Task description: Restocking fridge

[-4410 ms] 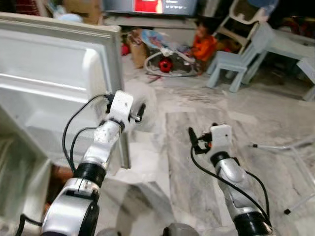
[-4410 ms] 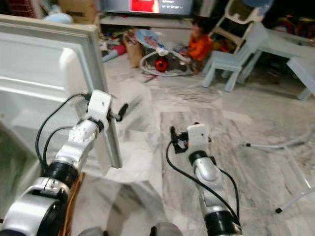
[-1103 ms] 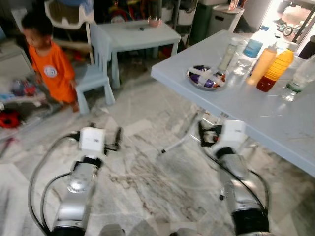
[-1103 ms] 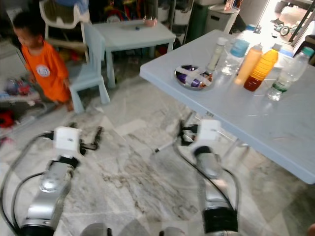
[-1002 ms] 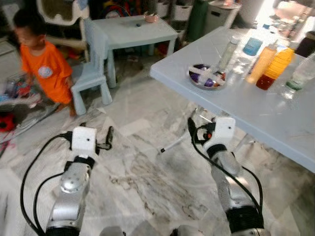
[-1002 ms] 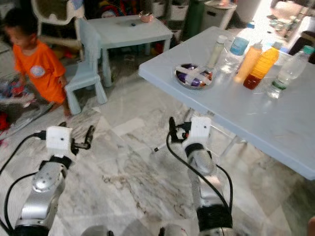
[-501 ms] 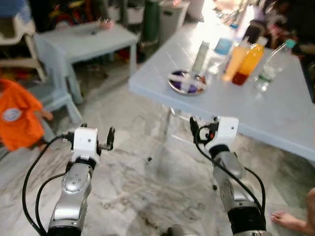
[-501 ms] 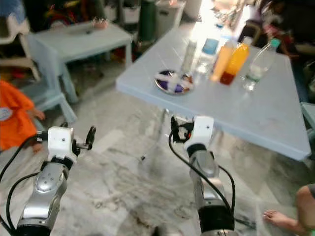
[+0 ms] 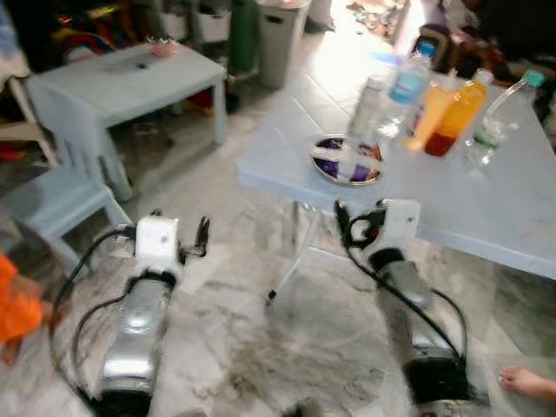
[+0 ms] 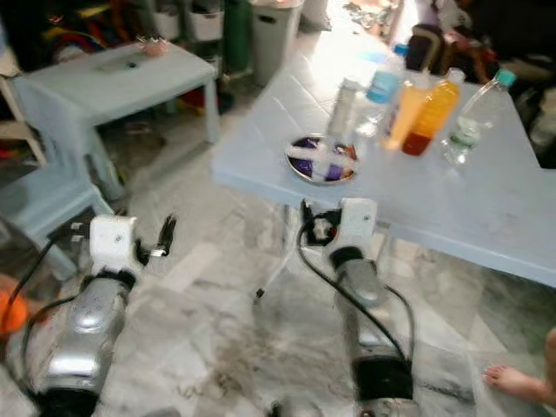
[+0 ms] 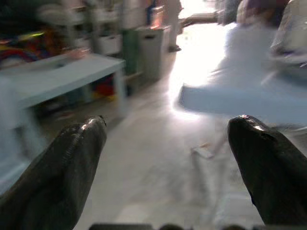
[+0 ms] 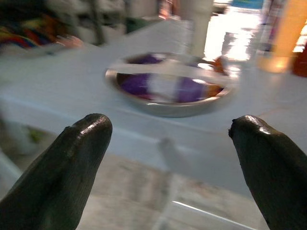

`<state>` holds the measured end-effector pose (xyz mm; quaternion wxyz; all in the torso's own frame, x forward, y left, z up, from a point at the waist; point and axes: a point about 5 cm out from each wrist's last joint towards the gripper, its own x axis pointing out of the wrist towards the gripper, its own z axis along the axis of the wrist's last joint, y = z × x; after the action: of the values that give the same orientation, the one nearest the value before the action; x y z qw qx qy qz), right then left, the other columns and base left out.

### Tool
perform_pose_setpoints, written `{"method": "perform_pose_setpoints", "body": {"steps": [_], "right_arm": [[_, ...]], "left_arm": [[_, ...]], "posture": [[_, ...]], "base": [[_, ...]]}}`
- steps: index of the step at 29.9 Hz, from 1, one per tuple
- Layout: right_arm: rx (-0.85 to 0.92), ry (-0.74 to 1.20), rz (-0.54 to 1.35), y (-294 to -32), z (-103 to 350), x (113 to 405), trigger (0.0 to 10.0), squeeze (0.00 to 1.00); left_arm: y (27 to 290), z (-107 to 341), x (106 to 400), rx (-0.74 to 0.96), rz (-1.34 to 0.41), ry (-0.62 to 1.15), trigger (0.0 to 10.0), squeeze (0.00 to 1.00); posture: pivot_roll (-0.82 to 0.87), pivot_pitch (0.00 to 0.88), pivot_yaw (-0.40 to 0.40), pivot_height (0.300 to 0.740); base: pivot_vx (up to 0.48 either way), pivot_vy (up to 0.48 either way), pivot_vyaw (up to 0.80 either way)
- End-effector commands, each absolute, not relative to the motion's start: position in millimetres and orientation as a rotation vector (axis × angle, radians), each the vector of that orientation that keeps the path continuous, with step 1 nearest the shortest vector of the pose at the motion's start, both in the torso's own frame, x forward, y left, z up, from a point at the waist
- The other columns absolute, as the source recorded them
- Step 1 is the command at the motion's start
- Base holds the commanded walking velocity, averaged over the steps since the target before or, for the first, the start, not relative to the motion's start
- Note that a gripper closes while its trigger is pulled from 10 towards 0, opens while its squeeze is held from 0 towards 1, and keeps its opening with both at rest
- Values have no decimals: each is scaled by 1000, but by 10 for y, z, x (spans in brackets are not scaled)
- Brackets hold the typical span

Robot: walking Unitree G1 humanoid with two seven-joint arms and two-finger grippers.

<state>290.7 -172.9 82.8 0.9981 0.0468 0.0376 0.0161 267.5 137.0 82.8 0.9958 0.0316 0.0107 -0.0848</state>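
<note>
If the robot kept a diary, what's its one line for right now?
facing table | bowl, bottles on it | left gripper open, empty | right gripper open, near bowl

You've got the pale blue folding table [image 10: 452, 204] ahead — a round metal dish of purple-wrapped items [image 10: 321, 162] near its edge, bottles behind: an orange juice bottle [image 10: 429, 113], a clear water bottle [image 10: 467, 119]. Right gripper [image 10: 306, 228] hangs just short of the table edge.

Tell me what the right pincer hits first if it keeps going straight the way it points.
Probably the metal dish on the light blue table: the right pincer, fingers apart, points at it, over the table's near edge. Depth is blurred, so that's a guess.
</note>
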Motion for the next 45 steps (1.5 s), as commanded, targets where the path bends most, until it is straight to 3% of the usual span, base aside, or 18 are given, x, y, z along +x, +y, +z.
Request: {"method": "perform_pose_setpoints", "body": {"steps": [1, 12, 20, 28, 45], "right_arm": [[112, 51, 71, -1599, 890, 2953, 10000, 0], [113, 51, 70, -1590, 886, 2966, 10000, 0], [107, 54, 48, -1605, 876, 2963, 10000, 0], [115, 45, 7, -1646, 886, 2971, 10000, 0], [226, 52, -148, -1870, 937, 3123, 10000, 0]], "left_arm": [[1501, 845, 2679, 95, -139, 16, 10000, 0], [1470, 859, 2696, 96, -153, 5, 10000, 0], [1452, 878, 2694, 92, -168, -12, 10000, 0], [1442, 884, 2703, 94, -181, -17, 10000, 0], [1422, 896, 2690, 97, -195, -22, 10000, 0]], "posture": [[25, 2, -73, 740], [25, 0, -73, 740], [23, 0, -71, 740], [25, 0, -68, 740], [33, 8, -57, 740]], "base": [[356, 319, 0], [356, 322, -520], [0, 0, 0], [0, 0, -800], [0, 0, 0]]}}
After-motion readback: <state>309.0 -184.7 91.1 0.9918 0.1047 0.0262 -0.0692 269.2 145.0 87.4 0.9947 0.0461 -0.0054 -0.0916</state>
